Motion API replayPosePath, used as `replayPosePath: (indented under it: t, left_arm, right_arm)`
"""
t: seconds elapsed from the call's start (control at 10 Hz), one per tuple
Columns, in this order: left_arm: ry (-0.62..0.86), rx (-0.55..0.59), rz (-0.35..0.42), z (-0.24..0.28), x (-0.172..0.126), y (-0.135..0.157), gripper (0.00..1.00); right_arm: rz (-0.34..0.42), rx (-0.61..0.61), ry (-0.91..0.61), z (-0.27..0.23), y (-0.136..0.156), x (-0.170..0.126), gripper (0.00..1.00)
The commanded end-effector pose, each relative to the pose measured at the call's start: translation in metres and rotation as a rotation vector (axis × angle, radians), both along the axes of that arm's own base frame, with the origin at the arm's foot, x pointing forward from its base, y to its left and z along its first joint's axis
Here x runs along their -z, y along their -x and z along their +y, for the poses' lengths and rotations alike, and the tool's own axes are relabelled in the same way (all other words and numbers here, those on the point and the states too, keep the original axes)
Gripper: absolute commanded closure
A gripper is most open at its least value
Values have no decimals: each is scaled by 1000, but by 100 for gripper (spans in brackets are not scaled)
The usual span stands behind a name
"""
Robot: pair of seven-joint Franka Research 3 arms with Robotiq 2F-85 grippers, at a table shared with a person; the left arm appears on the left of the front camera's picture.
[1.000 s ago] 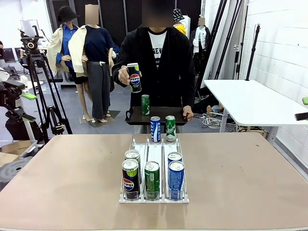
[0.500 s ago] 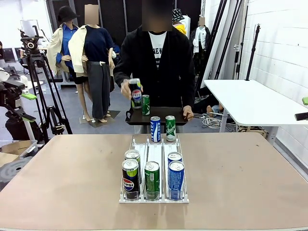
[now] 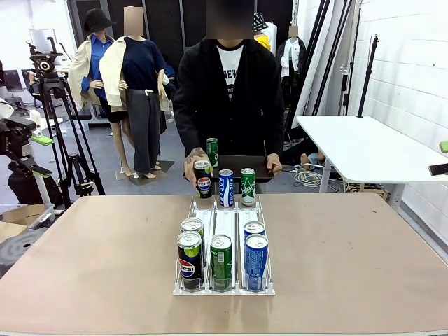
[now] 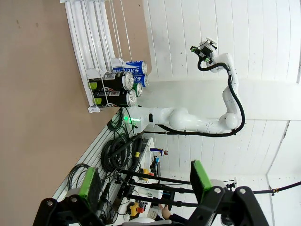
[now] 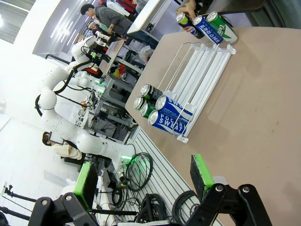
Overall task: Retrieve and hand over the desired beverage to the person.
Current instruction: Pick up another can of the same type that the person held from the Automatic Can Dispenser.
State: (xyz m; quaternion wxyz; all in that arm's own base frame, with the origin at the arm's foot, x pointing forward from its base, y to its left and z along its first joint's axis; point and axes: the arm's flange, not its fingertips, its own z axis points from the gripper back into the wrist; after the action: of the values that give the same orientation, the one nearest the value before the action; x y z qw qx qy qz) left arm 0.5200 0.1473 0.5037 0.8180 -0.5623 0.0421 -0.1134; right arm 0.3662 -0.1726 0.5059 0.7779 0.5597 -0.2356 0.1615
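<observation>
The person (image 3: 231, 91) stands at the far side with a black tray (image 3: 260, 168) that carries a green can (image 3: 212, 149). Their hand (image 3: 192, 162) holds a Pepsi can (image 3: 204, 179) at the far end of the white rack (image 3: 225, 220), left lane, beside a blue can (image 3: 226, 187) and a green can (image 3: 248, 186). At the near end stand Pepsi cans (image 3: 189, 257), a green can (image 3: 221, 259) and blue cans (image 3: 256, 259). My left gripper (image 4: 143, 181) is open over the table, far from the rack (image 4: 89, 42). My right gripper (image 5: 143, 181) is open too, away from the rack (image 5: 197, 61).
A camera tripod (image 3: 52, 105) stands off the table's left side and a white table (image 3: 371, 147) at the right. The brown table (image 3: 350, 252) has free room on both sides of the rack. Each wrist view shows the other white arm (image 4: 188, 120) (image 5: 70, 132) at the table's edge.
The person's hand has brought the Pepsi can down from chest height to the far end of the rack's left lane. Both grippers stay still.
</observation>
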Motion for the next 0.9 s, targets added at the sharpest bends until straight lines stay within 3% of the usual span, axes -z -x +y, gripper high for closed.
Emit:
replayPosePath:
  t: [0.0,0.8]
  left_arm:
    - [0,4,4,1,-3,3,0]
    - [25,-36,-22,12,-2,7,0]
  right_arm:
    - [-6,11,5,3,1,2,0]
    - [-6,11,5,3,1,2,0]
